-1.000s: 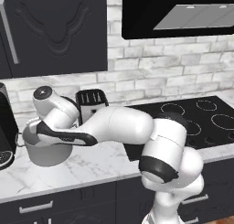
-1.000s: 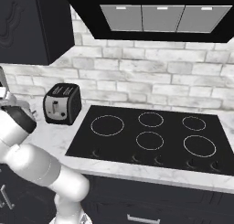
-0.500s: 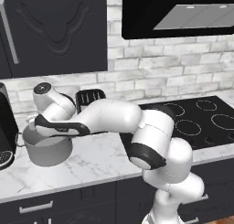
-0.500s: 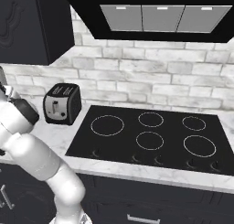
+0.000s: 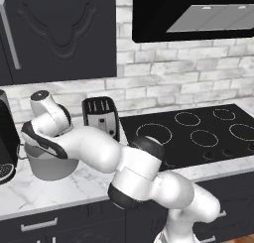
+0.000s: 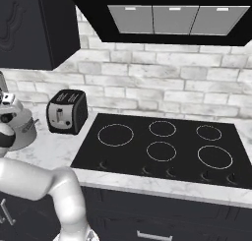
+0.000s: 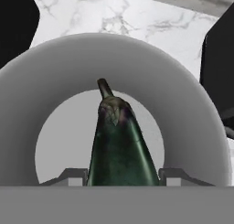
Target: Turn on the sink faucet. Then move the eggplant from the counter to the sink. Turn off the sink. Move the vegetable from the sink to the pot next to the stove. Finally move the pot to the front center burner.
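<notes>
In the hand view the dark eggplant (image 7: 119, 136) hangs stem-away between my two fingertips, so my gripper (image 7: 123, 175) is shut on it. It is right over the open mouth of the light grey steel pot (image 7: 192, 109), with the pot's pale floor showing behind it. The left base view has the pot (image 5: 49, 165) on the white marble counter (image 5: 74, 187), left of the stove (image 5: 198, 133), with my wrist bent down over its rim. The right base view shows the pot (image 6: 23, 132) at the far left. The sink and faucet are out of view.
A black toaster (image 5: 101, 115) stands between the pot and the cooktop, close to the pot's right side. A dark coffee machine (image 5: 7, 143) stands right beside the pot's left side. The brick wall rises behind, and dark cabinets and the hood hang above.
My elbow and forearm have swung forward and down toward the counter's front. The hand has stayed over the pot, still shut on the eggplant.
</notes>
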Robot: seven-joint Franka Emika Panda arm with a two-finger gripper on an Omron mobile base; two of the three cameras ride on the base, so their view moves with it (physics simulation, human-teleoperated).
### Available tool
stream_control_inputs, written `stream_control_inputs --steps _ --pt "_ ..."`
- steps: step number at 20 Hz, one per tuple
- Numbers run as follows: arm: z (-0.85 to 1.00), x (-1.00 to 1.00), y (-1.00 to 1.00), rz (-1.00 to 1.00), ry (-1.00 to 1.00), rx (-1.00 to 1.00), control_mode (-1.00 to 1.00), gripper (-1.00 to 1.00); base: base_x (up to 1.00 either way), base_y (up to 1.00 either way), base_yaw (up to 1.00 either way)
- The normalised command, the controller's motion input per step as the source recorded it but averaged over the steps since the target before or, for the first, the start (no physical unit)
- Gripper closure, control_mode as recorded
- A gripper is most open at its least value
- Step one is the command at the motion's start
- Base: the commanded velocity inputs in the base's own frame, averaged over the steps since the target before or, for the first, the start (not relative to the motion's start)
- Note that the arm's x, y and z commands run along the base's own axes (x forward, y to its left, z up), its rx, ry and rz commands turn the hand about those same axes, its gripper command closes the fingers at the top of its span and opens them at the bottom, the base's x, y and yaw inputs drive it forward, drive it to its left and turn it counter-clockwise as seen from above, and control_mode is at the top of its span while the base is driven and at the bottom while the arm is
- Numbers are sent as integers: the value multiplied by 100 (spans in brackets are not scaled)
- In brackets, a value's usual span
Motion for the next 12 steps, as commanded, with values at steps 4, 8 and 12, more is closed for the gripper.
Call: stream_control_inputs --steps 4,8,12 --pt "-23 1 0 0 3 0 -100 100 0 0 0" --pt "-52 0 -18 4 0 1 -100 100 0 0 0" --pt "-41 6 -15 4 0 3 -100 100 0 0 0"
